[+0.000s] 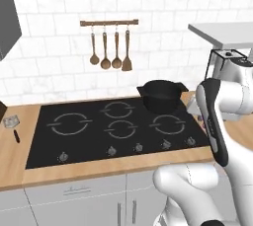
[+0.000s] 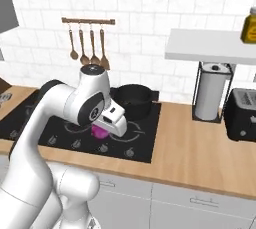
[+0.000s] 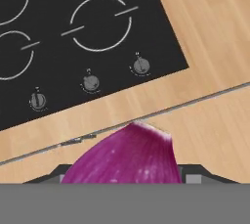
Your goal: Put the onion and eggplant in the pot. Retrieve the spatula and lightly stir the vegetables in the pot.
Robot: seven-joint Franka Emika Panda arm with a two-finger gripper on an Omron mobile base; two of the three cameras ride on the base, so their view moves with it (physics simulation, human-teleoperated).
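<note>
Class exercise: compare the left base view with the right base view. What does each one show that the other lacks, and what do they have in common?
Left base view alone: the small spatula with a slotted silver head and thin black handle, lying on the wooden counter left of the hob.

Right base view alone: the rounded purple-magenta onion under the white hand, a paper towel roll in a black stand, a black toaster.

Both: the round black pot on the black hob, and hanging wooden utensils.

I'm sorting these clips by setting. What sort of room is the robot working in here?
A home kitchen, by the look of it: a black cooktop set into a wooden counter, a black pot at its back, and wooden spoons hanging on a rail against white tiles.
</note>
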